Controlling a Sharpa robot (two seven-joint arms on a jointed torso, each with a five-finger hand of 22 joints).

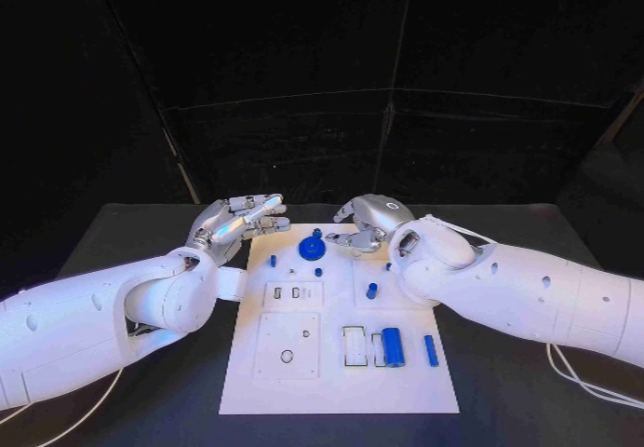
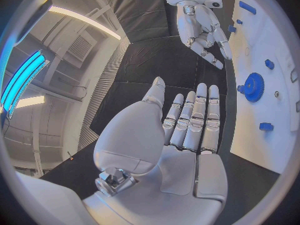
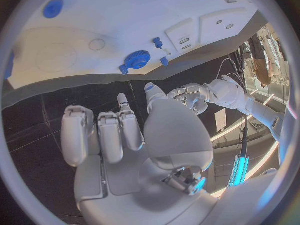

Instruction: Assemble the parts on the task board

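The task board [image 1: 336, 372] lies flat in the middle of the black bench [image 1: 134, 233], its long side running away from the robot. Near its far end sits a blue gear [image 1: 312, 248]; small blue pegs [image 1: 273, 261] stand around it, and another blue peg [image 1: 370, 291] stands mid-board. Toward the near end a blue cylinder [image 1: 392, 346] lies next to a rectangular recess, with a slim blue bar [image 1: 431, 350] just beside it on the board's right. Pale recessed plates occupy the left half of the board; what sits in their small slots is too small to make out. The right forearm covers part of the board's right edge. The left hand [image 1: 242, 222] hovers beside the board's far left corner, palm sideways, fingers straight and apart, holding nothing. The right hand [image 1: 370, 223] hangs over the far end just beside the gear, fingers curled inward with nothing in them.
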